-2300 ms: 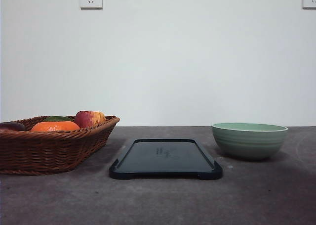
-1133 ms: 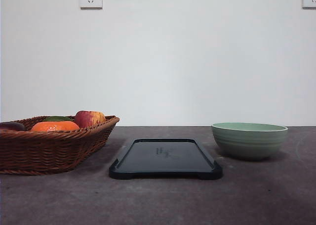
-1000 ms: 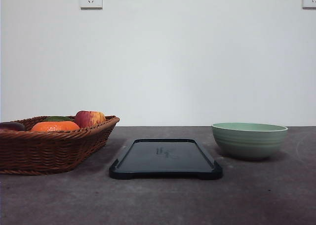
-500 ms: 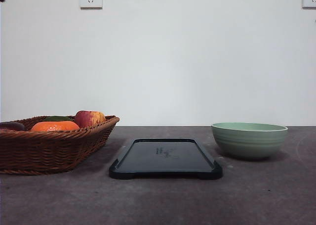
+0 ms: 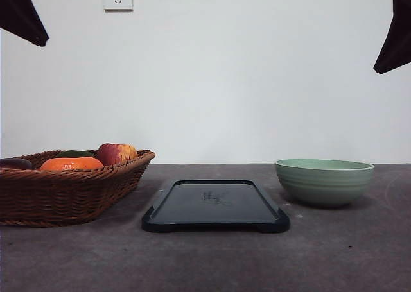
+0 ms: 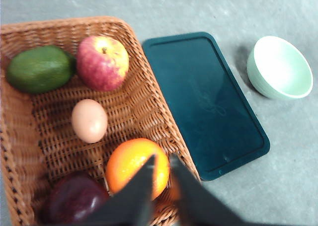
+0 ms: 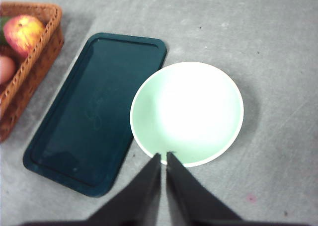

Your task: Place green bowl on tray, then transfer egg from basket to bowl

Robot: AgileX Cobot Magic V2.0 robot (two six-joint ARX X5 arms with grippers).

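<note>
The green bowl stands empty on the table, right of the tray, which is bare. At the left is the basket; the egg lies on its floor between the fruits. My left gripper hovers high over the basket's near corner, above an orange, fingers slightly parted with nothing held; its dark tip enters the front view's upper left. High above the near rim of the bowl hangs my right gripper, shut and empty, its tip at the upper right.
The basket also holds a red-yellow apple, a green avocado, an orange and a dark purple fruit. The tray lies close beside the bowl. Bare grey table runs in front of all three.
Both grippers have come into the front view's top corners, where none showed before. Bowl, tray and basket have not moved.
</note>
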